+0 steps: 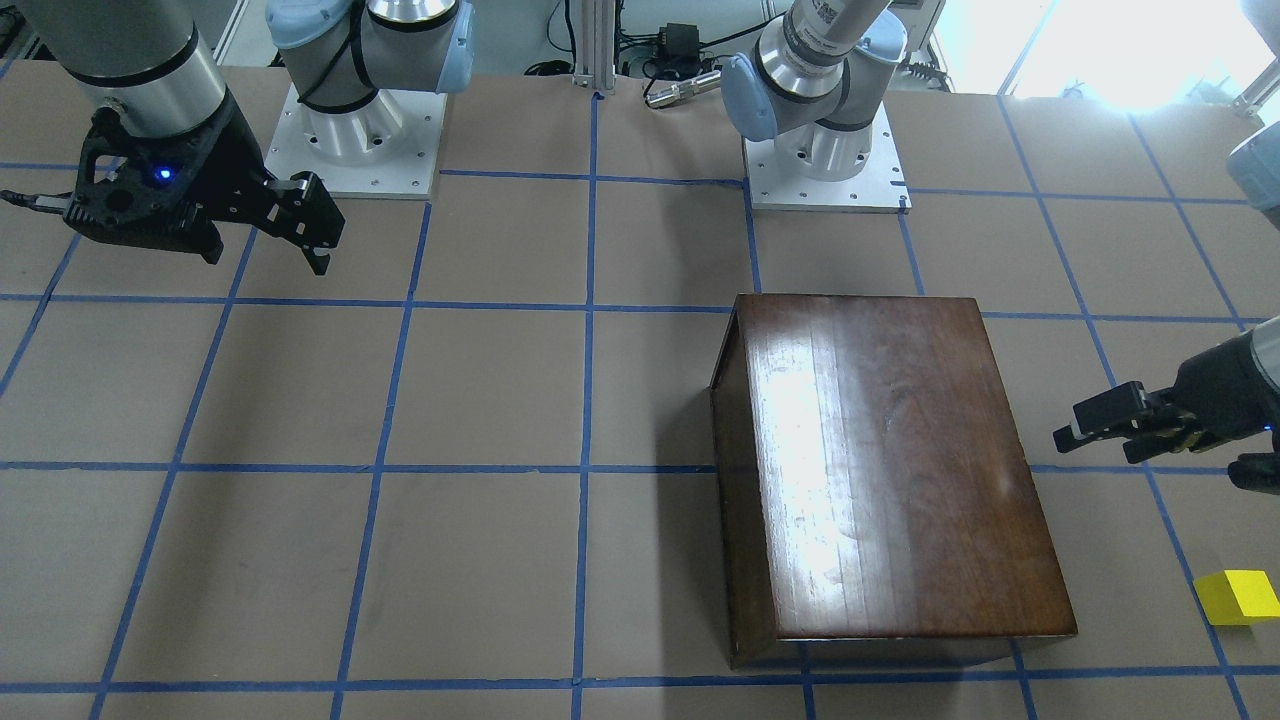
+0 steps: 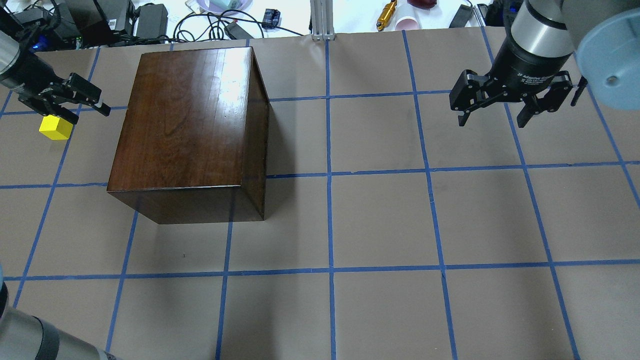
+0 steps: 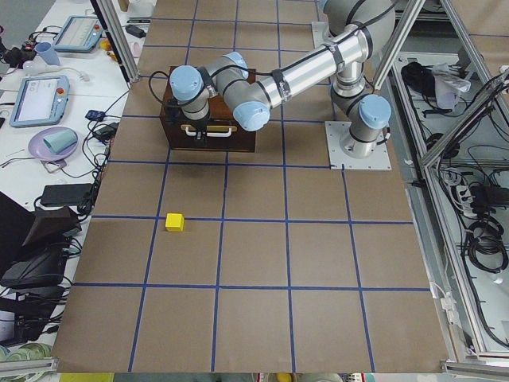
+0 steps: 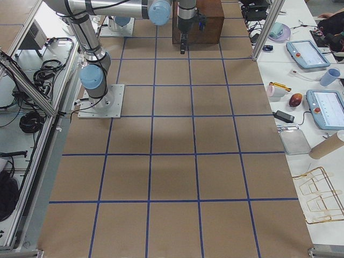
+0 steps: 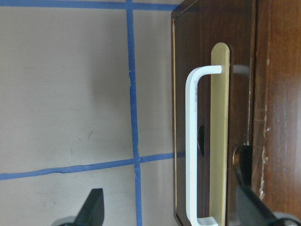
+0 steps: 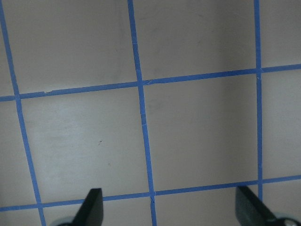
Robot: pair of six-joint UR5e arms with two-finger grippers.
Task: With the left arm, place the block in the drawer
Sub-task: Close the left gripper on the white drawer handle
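Block: yellow cube, judged light, rigid, non-fragile; best pinched across two opposite flat faces. Located on table near wooden box, off its drawer end. Left gripper: fingers spread, empty.

Worktop from above: one box, one cube, two hands.
A glossy dark brown wooden box stands left of centre on the brown paper-covered worktop with its blue tape grid. A small bright yellow cube lies apart from the box, off its left side. The black two-finger left hand, fingers spread, is just beyond the cube. The black two-finger right hand, fingers spread, is well apart at far right.
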